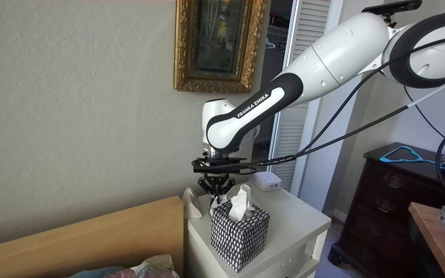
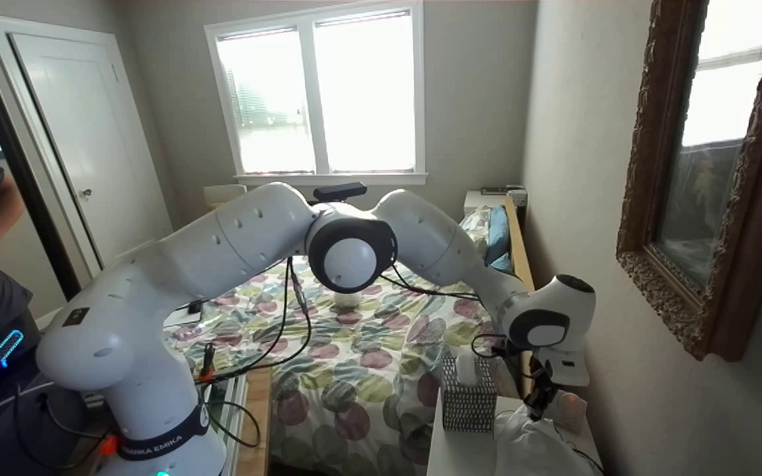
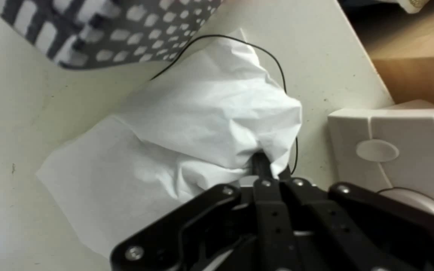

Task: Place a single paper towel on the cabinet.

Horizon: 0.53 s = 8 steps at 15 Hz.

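Black fingers [image 3: 262, 166] pinch paper towel [image 3: 179, 139]: white, crumpled, creased.

We see a patterned tissue box [image 1: 240, 236], gold-framed picture [image 1: 218, 42], dotted bedspread [image 2: 354, 387], and a blue clothes hanger [image 1: 404, 160] on a dark dresser [image 1: 377, 216].

Box [image 3: 130, 34]: stands in the way far left, in the wrist view.
White device [image 3: 409, 150]: blocks the right.
Cable [image 3: 217, 36]: loops between them.
Cabinet [image 3: 13, 180]: open room on the near left.
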Available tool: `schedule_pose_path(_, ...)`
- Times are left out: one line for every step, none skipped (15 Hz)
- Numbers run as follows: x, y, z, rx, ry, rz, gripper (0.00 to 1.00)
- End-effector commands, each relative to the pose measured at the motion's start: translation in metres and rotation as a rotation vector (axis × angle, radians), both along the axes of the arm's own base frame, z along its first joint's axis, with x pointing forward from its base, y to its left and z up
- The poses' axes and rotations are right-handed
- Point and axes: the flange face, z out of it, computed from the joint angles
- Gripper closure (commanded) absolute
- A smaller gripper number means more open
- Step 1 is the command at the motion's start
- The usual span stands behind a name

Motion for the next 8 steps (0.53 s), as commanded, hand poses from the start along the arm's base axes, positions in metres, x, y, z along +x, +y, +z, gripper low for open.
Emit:
schedule_pose_path(0.004,-0.018,-0.008,0.004,0.021,-0.034,1.0)
schedule_pose_path(0.003,-0.024,-0.009,0.001,0.025,-0.044,1.0)
schedule_pose_path(0.002,-0.03,-0.009,-0.002,0.029,-0.058,1.0)
schedule_pose_path(0.001,-0.036,-0.009,-0.005,0.032,-0.069,1.0)
schedule_pose_path(0.0,-0.042,-0.009,-0.009,0.035,-0.082,1.0)
schedule_pose_path(-0.001,-0.048,-0.009,-0.012,0.039,-0.091,1.0)
schedule_pose_path(-0.002,-0.053,-0.01,-0.016,0.044,-0.102,1.0)
schedule_pose_path(-0.003,-0.058,-0.011,-0.02,0.049,-0.111,1.0)
